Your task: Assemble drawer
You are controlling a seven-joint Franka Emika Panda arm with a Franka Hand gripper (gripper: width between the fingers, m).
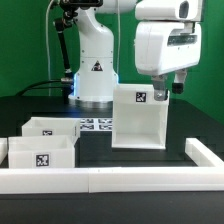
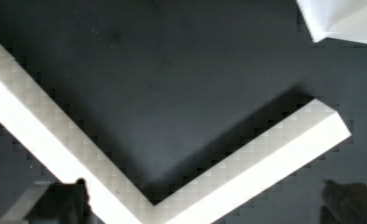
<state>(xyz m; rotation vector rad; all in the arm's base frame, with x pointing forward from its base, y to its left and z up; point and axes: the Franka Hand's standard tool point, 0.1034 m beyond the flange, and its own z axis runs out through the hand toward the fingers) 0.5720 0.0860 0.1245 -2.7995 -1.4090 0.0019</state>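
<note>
A tall white open box (image 1: 138,118) with a marker tag stands right of the middle of the table. Two low white drawer trays sit at the exterior view's left, one behind (image 1: 52,128) and one in front (image 1: 40,155). My gripper (image 1: 168,90) hangs in the air above and just right of the tall box, open and empty. In the wrist view my gripper (image 2: 201,205) shows only two dark fingertips (image 2: 55,202), wide apart with nothing between them. A corner of a white part (image 2: 349,18) shows at that picture's edge.
A white rail (image 1: 110,180) runs along the table's front and turns back at the right (image 1: 205,158); its corner (image 2: 153,170) lies under my gripper in the wrist view. The marker board (image 1: 95,124) lies before the robot base (image 1: 95,75).
</note>
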